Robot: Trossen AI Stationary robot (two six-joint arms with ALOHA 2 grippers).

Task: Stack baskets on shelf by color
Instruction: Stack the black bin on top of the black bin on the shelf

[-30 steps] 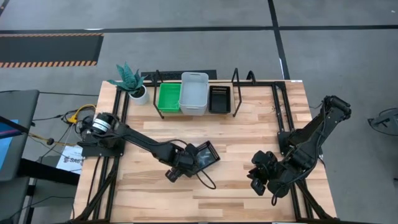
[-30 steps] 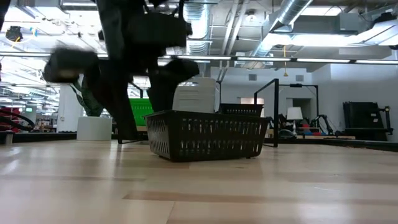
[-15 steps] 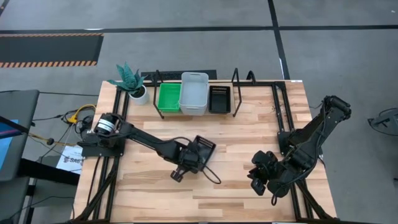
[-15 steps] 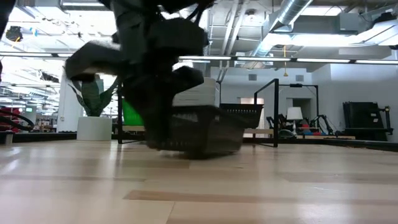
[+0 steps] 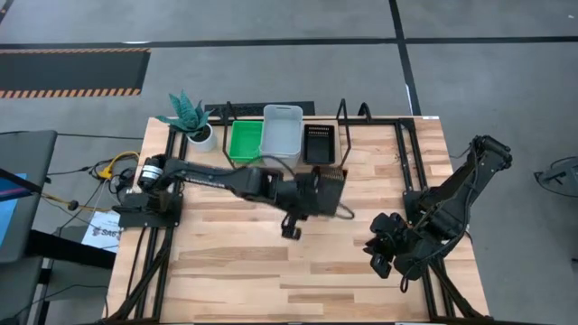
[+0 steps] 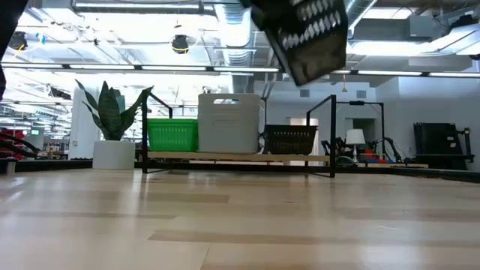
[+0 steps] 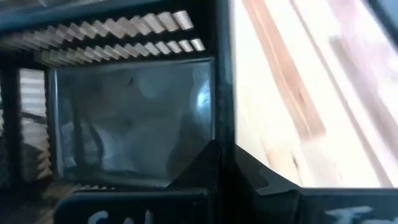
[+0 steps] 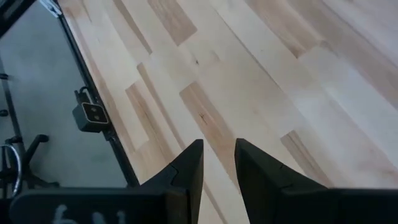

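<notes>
My left gripper point(image 5: 312, 191) is shut on a black mesh-sided basket point(image 5: 329, 178) and holds it high over the table's middle, just in front of the shelf point(image 6: 232, 156). In the low view the basket point(image 6: 309, 34) hangs tilted near the top of the picture. On the shelf stand a green basket point(image 5: 244, 142), a white basket point(image 5: 282, 135) and another black basket point(image 5: 318, 143), side by side on their bottoms. My right gripper point(image 5: 384, 253) waits over the table's near right part, open a little point(image 8: 217, 162), with nothing between its fingers. My left gripper has the black basket by one side wall point(image 7: 219, 112), with one finger point(image 7: 186, 177) inside the basket and the other finger point(image 7: 264, 183) outside it. The fingers slant down at it from the table's left. The basket is lifted clear of the table and tilted.
A potted plant point(image 5: 191, 122) stands at the far left, beside the shelf's upright end loop point(image 5: 226, 113). The other end loop point(image 5: 343, 113) rises just right of the black basket on the shelf. The wooden tabletop point(image 5: 235, 262) lies bare in front.
My left gripper has shut on the black basket's wall, where it stood on the table's near middle. It has then risen and swung toward the far edge and the right, up to the shelf. The basket has come off the table and tipped.
</notes>
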